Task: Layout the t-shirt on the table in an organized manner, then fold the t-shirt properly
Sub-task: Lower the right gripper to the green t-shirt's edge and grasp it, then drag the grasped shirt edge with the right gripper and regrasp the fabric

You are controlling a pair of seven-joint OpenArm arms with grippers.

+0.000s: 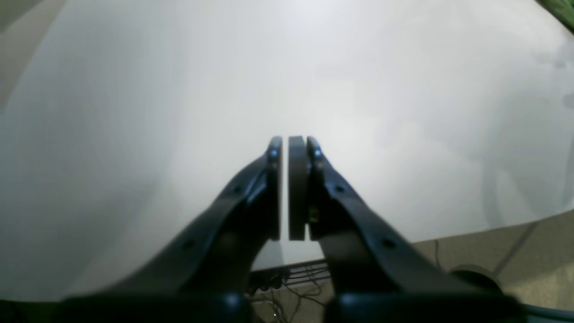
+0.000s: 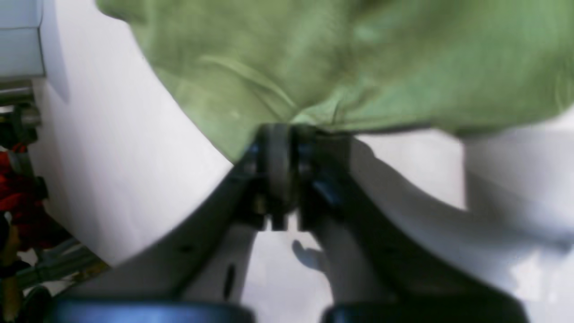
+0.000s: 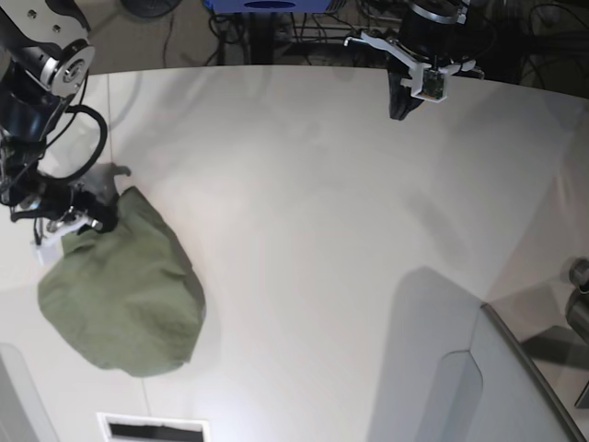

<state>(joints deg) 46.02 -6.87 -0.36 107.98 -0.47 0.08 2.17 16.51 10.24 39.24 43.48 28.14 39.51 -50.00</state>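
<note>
Over at base view's left edge: plain olive-green, wrinkly cotton t-shirt (image 3: 124, 304) sits bunched in a rounded heap on the big matte white tabletop (image 3: 322, 230), not spread at all.
Right gripper (image 2: 280, 134): jaws pinched tight on the heap's near edge, fabric puckering into the pads w/ creases fanning out from the pinch; holding the shirt.
Left gripper (image 1: 289, 148): pads nearly together w/ just a sliver of gap, nothing between them, hovering over bare table far from the cloth; only a green corner shows top right of its wrist view.
Stage, my read: layout barely begun, folding a long way off.
Risk 1: the pinch looks like a thin bite at the hem, so a quick lift could let it slip out.
Risk 2: grabbing several layers at once would drag the lump along instead of opening it.
Risk 3: shirt lies close to the table's left side; a pull that way could send it over.
</note>
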